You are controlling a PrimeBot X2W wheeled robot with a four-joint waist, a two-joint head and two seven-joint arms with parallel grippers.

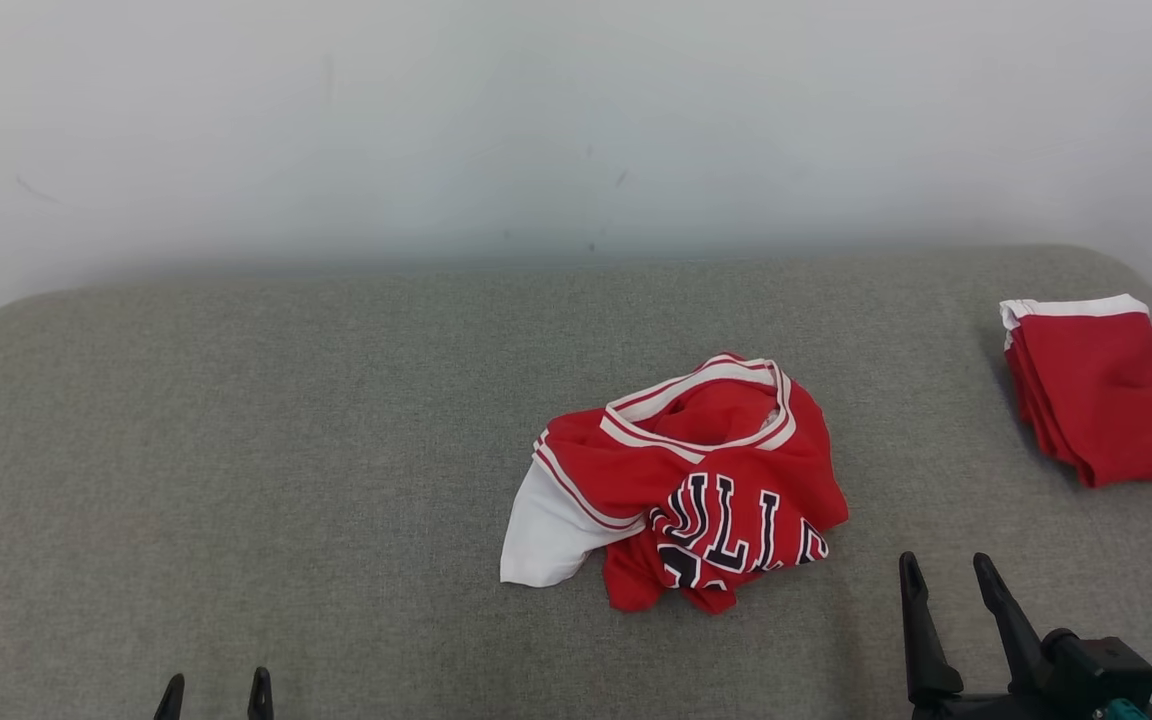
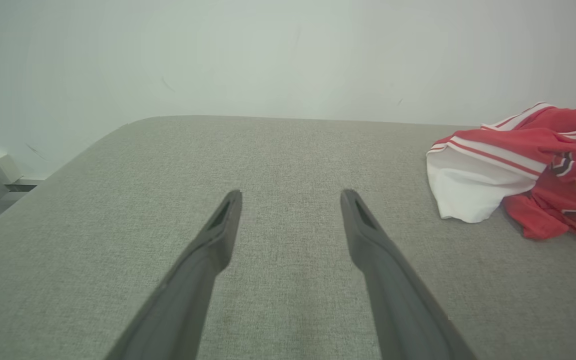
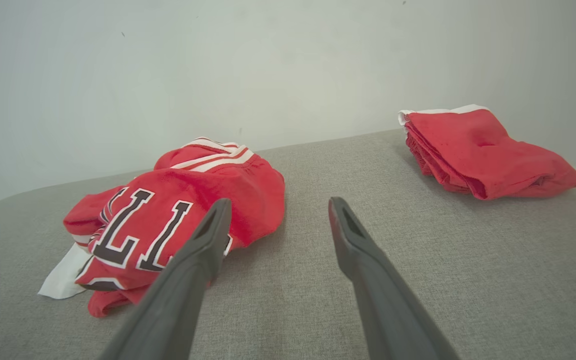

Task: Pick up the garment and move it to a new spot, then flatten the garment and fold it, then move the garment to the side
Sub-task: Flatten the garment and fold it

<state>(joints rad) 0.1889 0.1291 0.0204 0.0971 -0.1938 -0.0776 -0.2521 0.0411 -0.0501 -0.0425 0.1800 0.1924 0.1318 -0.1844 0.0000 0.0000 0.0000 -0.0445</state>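
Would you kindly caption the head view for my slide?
Crumpled red jersey on grey cushion, folded red garment at right; left gripper and right gripper open.

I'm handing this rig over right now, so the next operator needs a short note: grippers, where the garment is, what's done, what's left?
Left gripper: open, empty, above bare grey padded surface, left of the garment.
Right gripper: open, empty, near the garment's right side, not gripping it.
Red jersey: crumpled in a heap mid-surface, white lining showing at its left.
Folded red garment: at the surface's far right edge.
Done: nothing yet on the jersey.
Left: pick it up, move it, flatten, fold, move it aside.
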